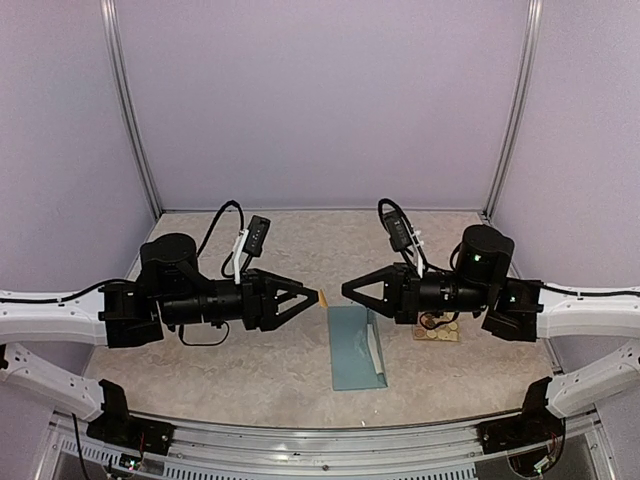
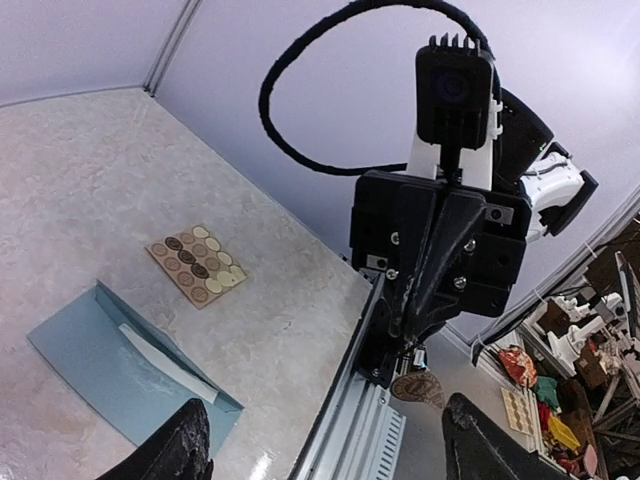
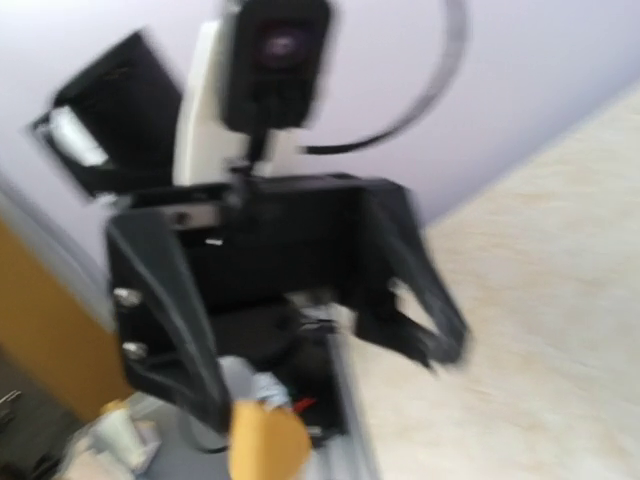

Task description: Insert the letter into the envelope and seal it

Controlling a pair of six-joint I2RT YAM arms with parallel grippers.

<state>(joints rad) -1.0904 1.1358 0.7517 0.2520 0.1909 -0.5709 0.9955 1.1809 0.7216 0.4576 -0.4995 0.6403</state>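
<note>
Left gripper (image 1: pixel 310 296): I see it hanging above the table (image 1: pixel 250 350) and pointing right. On its wrist camera the two fingers (image 2: pixel 185 445) stand wide apart with a small round tan sticker clinging to the tip of one.
Right gripper (image 2: pixel 408 350): it faces my left one tip to tip, and the jaws are closed to a point. I read it as holding nothing at its tip. Its own camera is too blurred to confirm this.
Envelope (image 1: pixel 350 350): it lies flat on the table, below the gap between the two tips and towards the near edge. Neither gripper touches it.
Letter (image 1: pixel 376 352): I see a white strip showing along the envelope's right edge. I cannot tell how far in it sits.
Sticker sheet (image 2: pixel 197 262): it lies flat near the envelope on its right, not touching it.
</note>
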